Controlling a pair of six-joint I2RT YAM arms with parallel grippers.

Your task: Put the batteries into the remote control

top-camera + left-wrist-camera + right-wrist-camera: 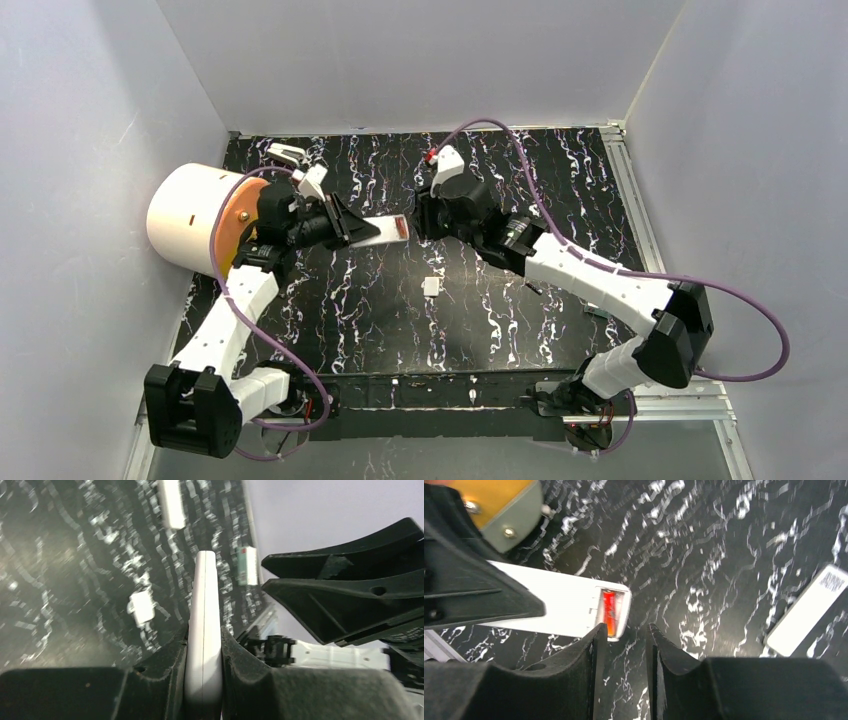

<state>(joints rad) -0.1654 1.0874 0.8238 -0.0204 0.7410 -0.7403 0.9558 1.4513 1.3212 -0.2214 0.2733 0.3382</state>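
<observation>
Looking down from above, the left gripper [356,231] is clamped on a white remote [378,232] and holds it off the table [560,180], long axis pointing right. The remote's free end is an open bay with a red battery [400,228] in it. The right gripper [422,218] faces that end, just beside it; its jaws are too dark here to read. A small white tab [431,286] lies on the table nearer the bases, apart from both arms. A white drum [188,214] with an orange face lies on its side at the left wall, behind the left arm. A white slab [285,154] lies near the far left corner.

From the left wrist, the remote [205,590] shows edge-on, pinched between both fingers [165,655], which press on its flat faces. The right gripper [350,595] fills the right side, past the remote's tip. Blurred white pieces lie on the table below; what they are I cannot tell.

From the right wrist, the right gripper [625,628] stands partly open, with the remote's end corner and bare table showing between its fingers [654,650]. The remote [559,605] lies across the view, and the battery [609,612] sits crosswise in the bay at its end. The left finger's tip overlaps the remote's corner; whether they touch I cannot tell. The slab [806,612] lies well to the right.
</observation>
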